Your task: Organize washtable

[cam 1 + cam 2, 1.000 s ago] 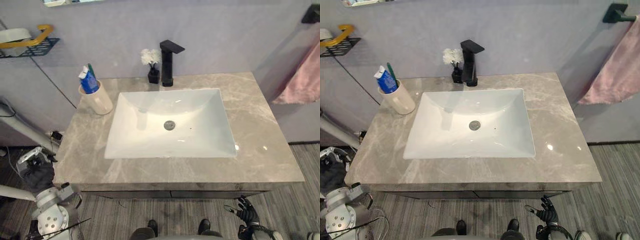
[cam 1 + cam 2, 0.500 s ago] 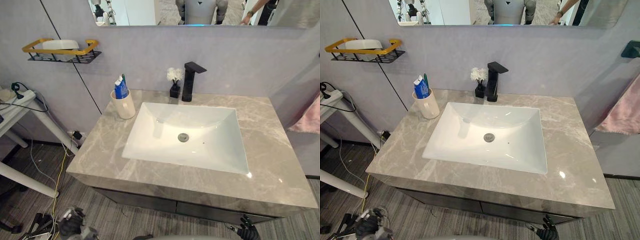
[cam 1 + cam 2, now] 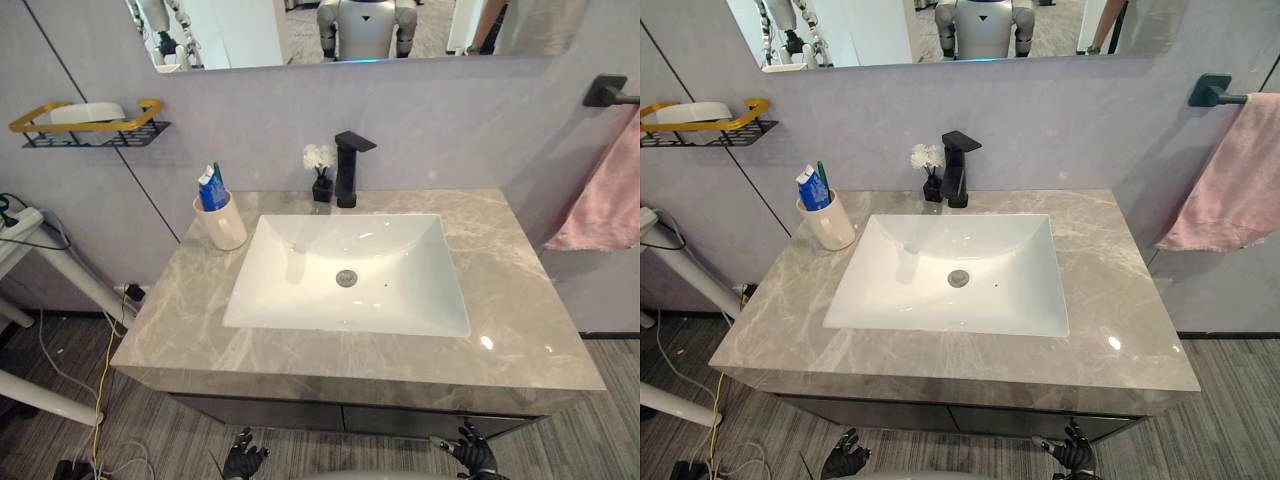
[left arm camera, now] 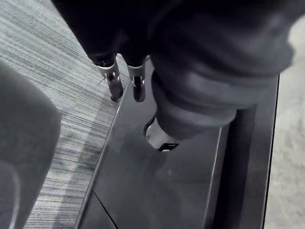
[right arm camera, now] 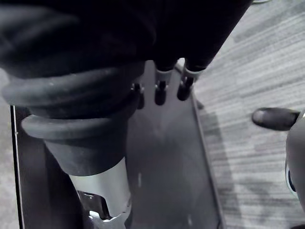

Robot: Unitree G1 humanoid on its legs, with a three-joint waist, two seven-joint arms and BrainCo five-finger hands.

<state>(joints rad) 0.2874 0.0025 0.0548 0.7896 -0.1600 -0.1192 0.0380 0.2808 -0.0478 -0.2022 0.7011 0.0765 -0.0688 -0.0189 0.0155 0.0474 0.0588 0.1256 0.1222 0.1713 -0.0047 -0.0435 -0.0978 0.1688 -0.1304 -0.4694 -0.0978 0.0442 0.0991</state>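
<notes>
Probably stiff, smooth and tippy, the cup (image 3: 224,222) stands rear left on the tabletop (image 3: 520,300) beside the sink (image 3: 300,290), toothpaste tube (image 3: 209,188) inside; grip round its mid-wall. Left hand (image 3: 243,462) and right hand (image 3: 472,455) hang below the front edge, fingers apart, empty

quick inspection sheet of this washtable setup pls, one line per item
surface: grey marble counter with white sink
job's things: cream cup holding toothpaste tube and toothbrush, back left corner; flower vase beside black faucet
clutter: nothing seen
hands: left hand and right hand low before the counter's front, open, holding nothing
cables: yellow cable on floor, left
surroundings: pink towel right; wall shelf left; mirror above
</notes>
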